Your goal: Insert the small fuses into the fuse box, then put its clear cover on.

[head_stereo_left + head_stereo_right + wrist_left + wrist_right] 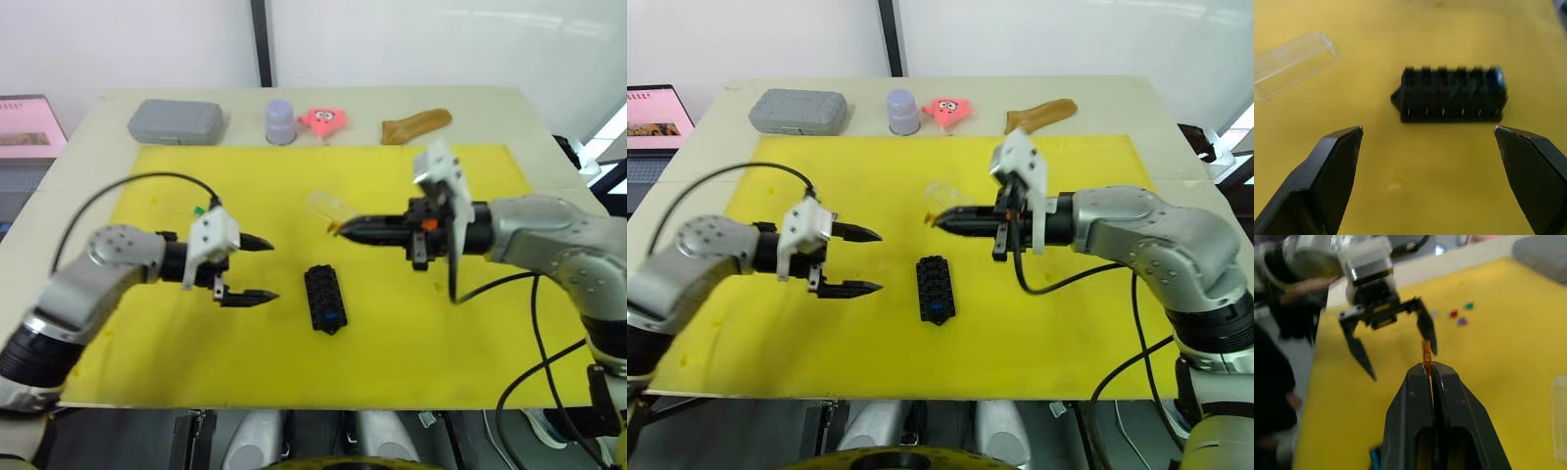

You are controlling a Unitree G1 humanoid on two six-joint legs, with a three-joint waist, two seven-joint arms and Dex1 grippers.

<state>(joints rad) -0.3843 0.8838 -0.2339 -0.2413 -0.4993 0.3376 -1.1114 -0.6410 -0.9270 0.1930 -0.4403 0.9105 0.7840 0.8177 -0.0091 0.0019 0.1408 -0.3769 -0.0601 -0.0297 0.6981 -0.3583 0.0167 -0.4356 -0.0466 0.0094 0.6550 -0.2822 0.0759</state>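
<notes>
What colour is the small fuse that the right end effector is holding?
Amber: the fuse sticks out from the right end effector. It shows best in the right wrist view.

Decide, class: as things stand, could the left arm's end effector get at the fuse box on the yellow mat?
Probably yes. The left end effector hovers open beside the fuse box, with only bare yellow mat between them. The right end effector, shut on an amber fuse, is off to the side.

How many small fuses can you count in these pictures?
6: amber fuse in the right gripper, blue fuse in the fuse box, red fuse, green fuse, purple fuse, pale clear fuse loose on the mat; others may be hidden.
</notes>
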